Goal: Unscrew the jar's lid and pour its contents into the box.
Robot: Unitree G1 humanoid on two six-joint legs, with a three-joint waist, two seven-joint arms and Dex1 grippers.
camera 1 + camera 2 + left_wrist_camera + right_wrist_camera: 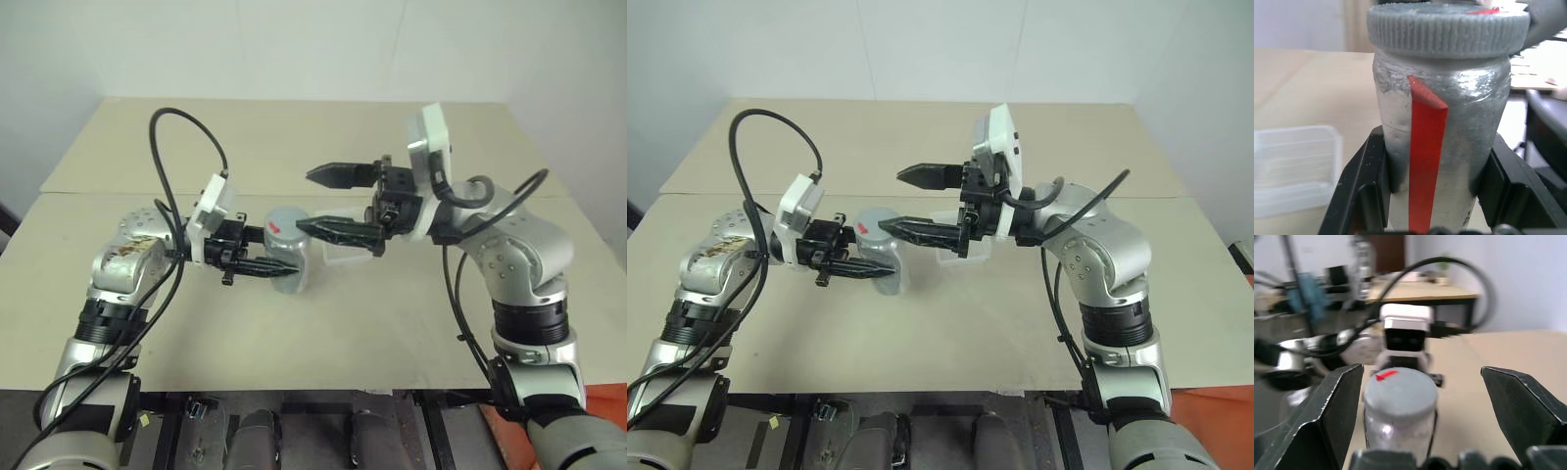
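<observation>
The silver-grey jar (291, 262) is held above the table, upright, with my left gripper (263, 264) shut on its body. In the left wrist view the two black fingers (1366, 186) clamp the jar (1459, 112) on both sides, beside a red strip. The grey lid (283, 222) with its red mark sits on the jar. My right gripper (315, 203) is open wide and level, coming from the right. Its fingers (1334, 406) stand short of the lid (1399, 390) without touching it. The clear box (955, 257) lies on the table behind the right gripper, partly hidden. The contents are hidden.
The beige table (392, 323) stretches all around, with a seam across it farther back and its front edge near me. Black cables loop over both arms. In the left wrist view the box (1293, 166) lies beside the jar.
</observation>
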